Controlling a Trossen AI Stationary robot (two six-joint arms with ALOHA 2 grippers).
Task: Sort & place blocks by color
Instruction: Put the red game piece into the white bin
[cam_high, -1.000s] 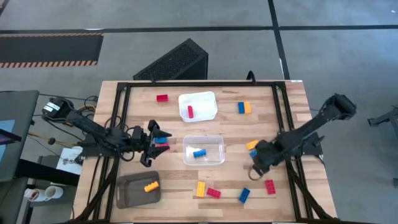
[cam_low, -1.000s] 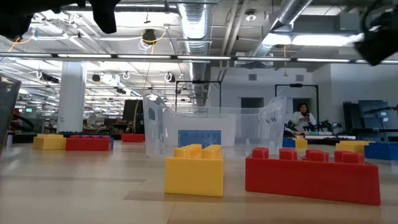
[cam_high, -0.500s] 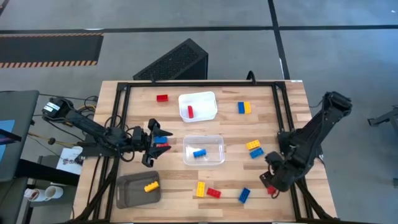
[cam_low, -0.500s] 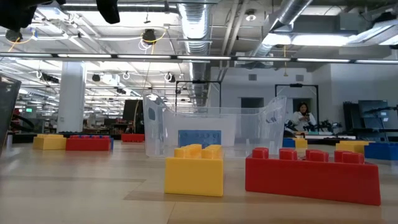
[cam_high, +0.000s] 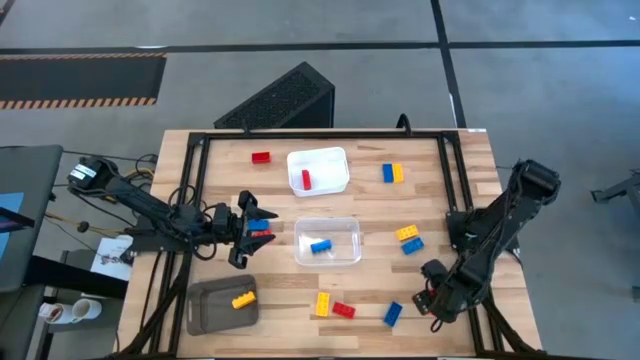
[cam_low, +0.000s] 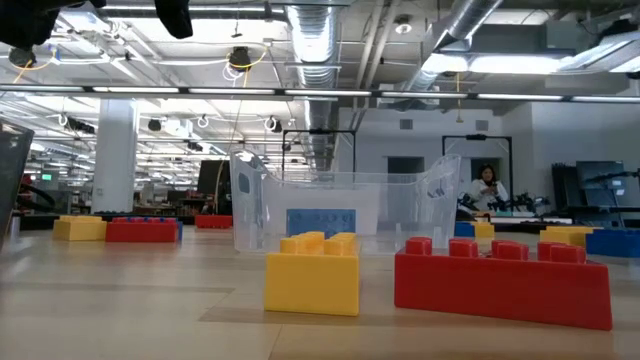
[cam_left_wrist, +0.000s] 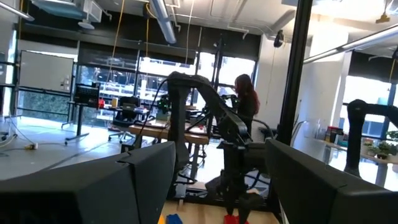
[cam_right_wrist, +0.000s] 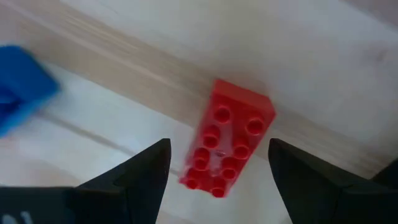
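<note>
The right tool (cam_high: 436, 296) hung released over a red block (cam_right_wrist: 227, 139) at about four o'clock on the bench (cam_high: 440, 200), fingers straddling it, apparently lined up for a pick. The left tool (cam_high: 250, 228), also released, waited at nine o'clock beside red and blue blocks (cam_high: 259, 229). The white tray (cam_high: 318, 160) at twelve already held red.

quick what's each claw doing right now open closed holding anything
Left claw: open, holding nothing, hanging over the table's left side near a red and a blue block.
Right claw: open, empty, hovering right above a red block.
</note>
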